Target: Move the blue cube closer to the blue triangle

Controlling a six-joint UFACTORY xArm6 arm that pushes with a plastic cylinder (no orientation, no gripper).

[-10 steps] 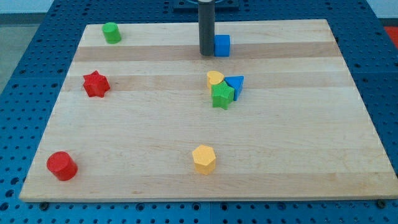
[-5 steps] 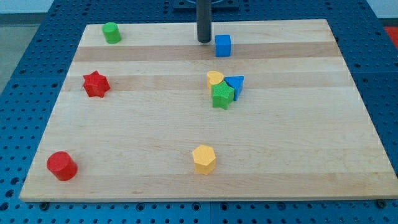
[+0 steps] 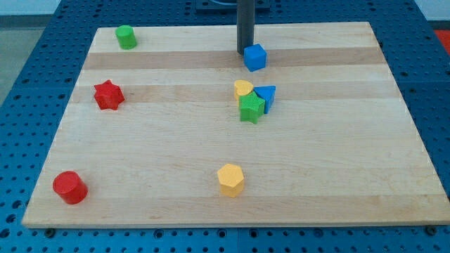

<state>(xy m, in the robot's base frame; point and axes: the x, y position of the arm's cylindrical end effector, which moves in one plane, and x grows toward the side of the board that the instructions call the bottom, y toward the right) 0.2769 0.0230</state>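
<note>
You'll find the blue cube (image 3: 255,57) toward the far edge of the bench (image 3: 140,154), a little right of centre, turned so a corner faces the near side. Your tool here is only a plain dark rod, so it has no jaws to open or close and it grips nothing; its tip (image 3: 244,50) sits just beyond the cube's far left corner, seemingly touching it. Look nearer from the cube and you'll see the blue triangle (image 3: 266,96), apart from it, clustered against a yellow block (image 3: 243,88) and a green star (image 3: 251,107). Elsewhere lie a green cylinder (image 3: 126,36) far left, a red star (image 3: 108,95), a red cylinder (image 3: 69,187) near left and a yellow hexagon (image 3: 230,179)
</note>
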